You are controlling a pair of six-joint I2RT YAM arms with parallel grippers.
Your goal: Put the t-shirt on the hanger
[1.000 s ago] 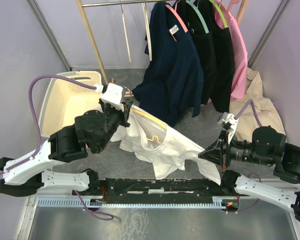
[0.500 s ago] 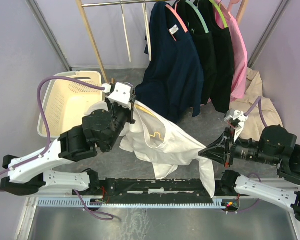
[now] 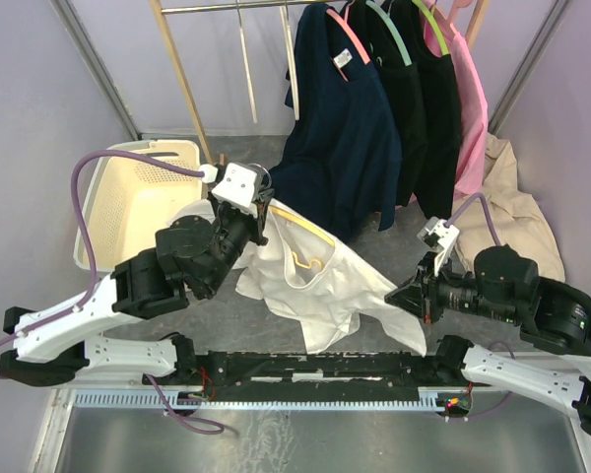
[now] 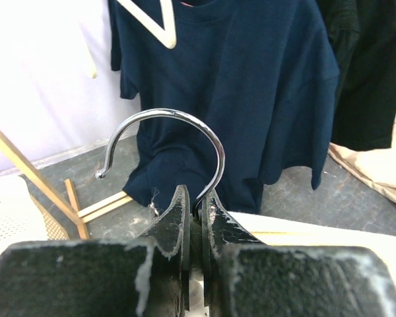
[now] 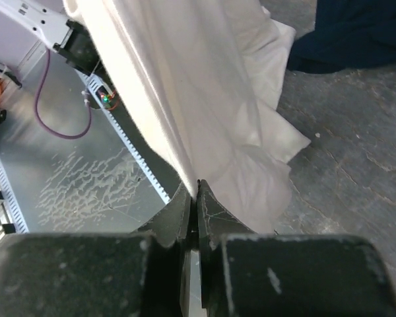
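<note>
- The left gripper (image 4: 197, 198) has its jaws pressed together on the stem of the silver hook of the hanger (image 4: 178, 113). The hook curves up and over above the fingertips, just in front of the lower hem of the navy shirt (image 4: 251, 86).
- In the top view the left gripper (image 3: 259, 209) sits just left of the navy shirt's (image 3: 340, 158) lower edge, raised off the table.
- One yellow arm of the hanger (image 3: 297, 221) shows through the cloth, slanting down and away from the hook, below the navy shirt's hem.
- The t-shirt (image 3: 315, 286) is draped over the hanger and spreads in front of and below the navy shirt. Its loose lower folds hang toward the grey table (image 3: 394, 246).
- The right gripper (image 3: 399, 299), in front of and to the right of the navy shirt, is clamped on the shoulder edge of the t-shirt, drawing that edge out sideways.
- The right wrist view shows the closed jaws of the right gripper (image 5: 197, 188) pinching the edge of the t-shirt (image 5: 204, 99), with the navy shirt's (image 5: 363, 33) hem on the table beyond.
- A cream laundry basket (image 3: 128, 207) stands well left of the navy shirt.
- Black garments (image 3: 414, 108) and a pink one (image 3: 468, 108) hang just right of it.
- A beige garment (image 3: 512, 207) lies farther right.
</note>
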